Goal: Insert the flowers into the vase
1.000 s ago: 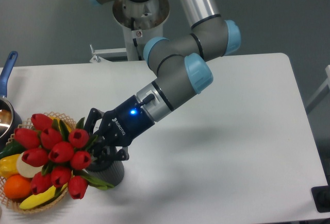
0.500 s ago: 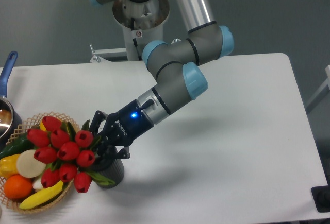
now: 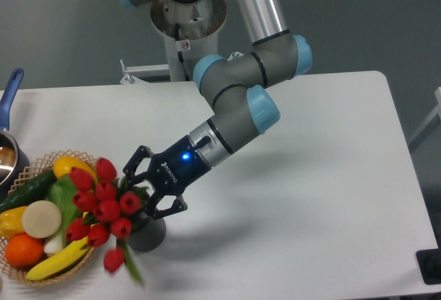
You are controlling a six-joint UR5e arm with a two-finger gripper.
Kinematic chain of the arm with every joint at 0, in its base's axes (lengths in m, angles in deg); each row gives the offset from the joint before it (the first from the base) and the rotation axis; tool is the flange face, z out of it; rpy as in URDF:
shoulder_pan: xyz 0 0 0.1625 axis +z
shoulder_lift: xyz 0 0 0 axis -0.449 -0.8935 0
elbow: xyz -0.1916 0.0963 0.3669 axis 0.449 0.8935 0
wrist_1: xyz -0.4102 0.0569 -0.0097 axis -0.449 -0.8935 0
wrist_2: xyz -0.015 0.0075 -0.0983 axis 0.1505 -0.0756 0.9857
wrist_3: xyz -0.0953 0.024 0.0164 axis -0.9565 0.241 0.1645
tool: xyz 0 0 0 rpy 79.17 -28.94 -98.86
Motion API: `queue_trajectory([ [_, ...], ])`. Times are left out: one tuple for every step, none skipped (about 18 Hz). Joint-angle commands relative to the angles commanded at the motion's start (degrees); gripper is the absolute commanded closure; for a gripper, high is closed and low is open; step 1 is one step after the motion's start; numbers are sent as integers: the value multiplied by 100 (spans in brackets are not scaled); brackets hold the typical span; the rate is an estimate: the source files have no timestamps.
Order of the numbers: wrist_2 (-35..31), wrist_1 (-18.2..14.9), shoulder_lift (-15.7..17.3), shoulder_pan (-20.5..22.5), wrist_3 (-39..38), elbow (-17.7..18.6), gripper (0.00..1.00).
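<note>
The flowers, a bunch of red tulip buds with green leaves, lean to the left out of the mouth of the dark grey vase, which stands near the table's front left. Their lowest bud and leaf are blurred. My gripper sits just above and to the right of the vase. It is open, with its black fingers spread on either side of the stems, and they look apart from the bunch. The vase's mouth is hidden by flowers and fingers.
A woven basket of fruit and vegetables stands just left of the vase, with the buds overhanging its edge. A metal pot with a blue handle sits at the far left edge. The arm's base stands behind the table.
The fingers have spread open and let go of the bunch. The flowers have shifted right and down, off the basket and closer over the vase.
</note>
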State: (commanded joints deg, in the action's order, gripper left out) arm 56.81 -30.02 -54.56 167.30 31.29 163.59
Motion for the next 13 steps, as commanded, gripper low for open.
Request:
queue_trajectory([
  [0,0,44,35,0,35,16],
  [0,0,70,44,0,62,13],
  [0,0,105,70,0,123,9],
  [0,0,140,105,0,167,6],
  [0,0,193,140,0,211,3],
  [0,0,220,219,-9,237,0],
  [0,-9,246,246,-17,246,0],
  [0,-9,272,290,-18,255,0],
  [0,-9,325,377,-18,290,0],
  [0,-17,360,430,-26,299,0],
  [0,-18,413,526,-26,343,0],
  [0,-9,465,623,-18,369,0],
  [0,-17,509,746,-26,378,0],
])
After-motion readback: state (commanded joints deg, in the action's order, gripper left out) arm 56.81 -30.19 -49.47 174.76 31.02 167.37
